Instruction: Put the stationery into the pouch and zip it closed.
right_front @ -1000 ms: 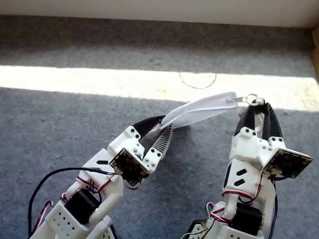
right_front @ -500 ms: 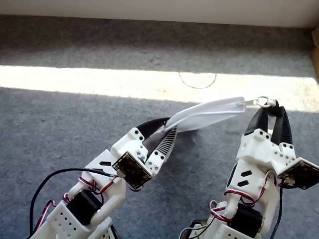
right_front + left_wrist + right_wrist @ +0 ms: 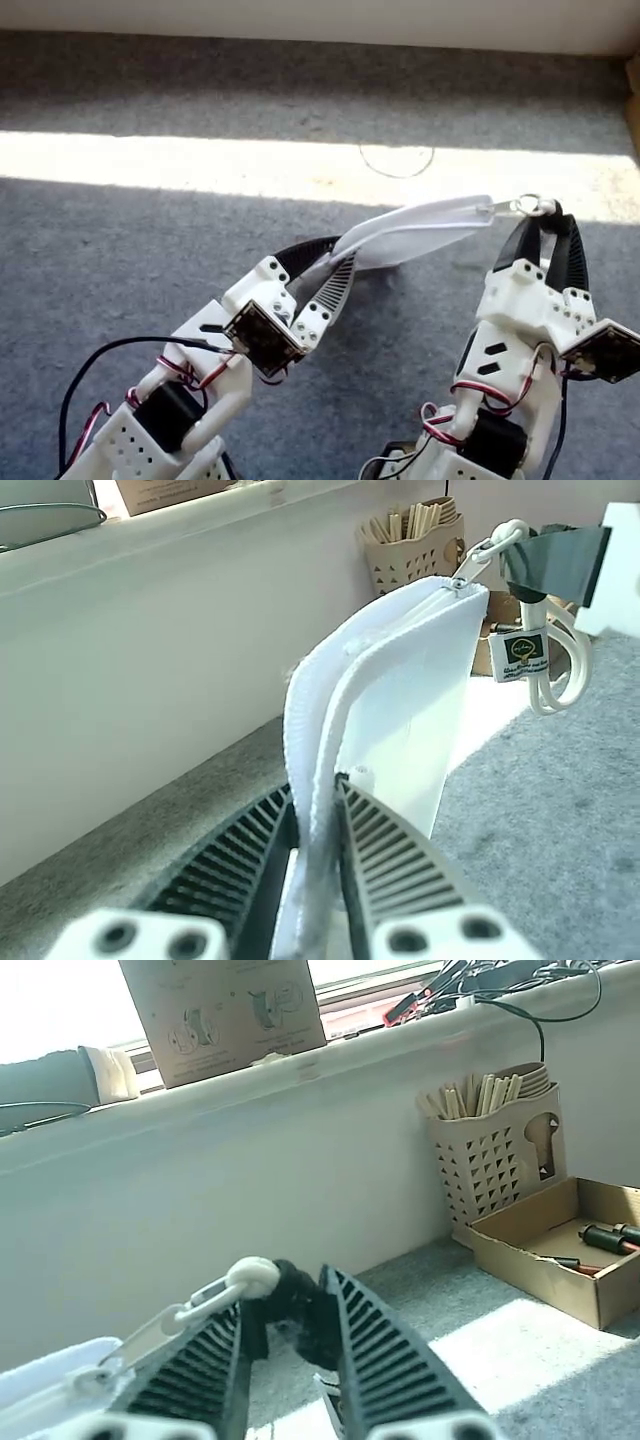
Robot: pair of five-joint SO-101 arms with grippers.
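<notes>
The white pouch (image 3: pixel 420 225) hangs stretched above the grey carpet between my two grippers. My left gripper (image 3: pixel 325 262) is shut on the pouch's near end, and the white fabric (image 3: pixel 400 700) is pinched between its ribbed black fingers (image 3: pixel 380 850). My right gripper (image 3: pixel 545 222) is shut on the zipper pull (image 3: pixel 527 205) at the pouch's far right end. The right wrist view has the metal pull (image 3: pixel 200 1305) leading from the pouch corner (image 3: pixel 50 1375) into my right gripper (image 3: pixel 285 1305). A white cord loop with a small tag (image 3: pixel 522 650) dangles below the pull. The zip line looks closed along the top edge.
A thin wire ring (image 3: pixel 397 160) lies on the sunlit strip of carpet beyond the pouch. A beige basket of wooden sticks (image 3: pixel 495 1150) and an open cardboard box (image 3: pixel 560 1250) stand by the white wall at the right. Grey carpet lies around both arms.
My right gripper has moved right with the zipper pull, drawing the pouch out longer and flatter. My left gripper shifted slightly right. Little has moved in the last half second.
</notes>
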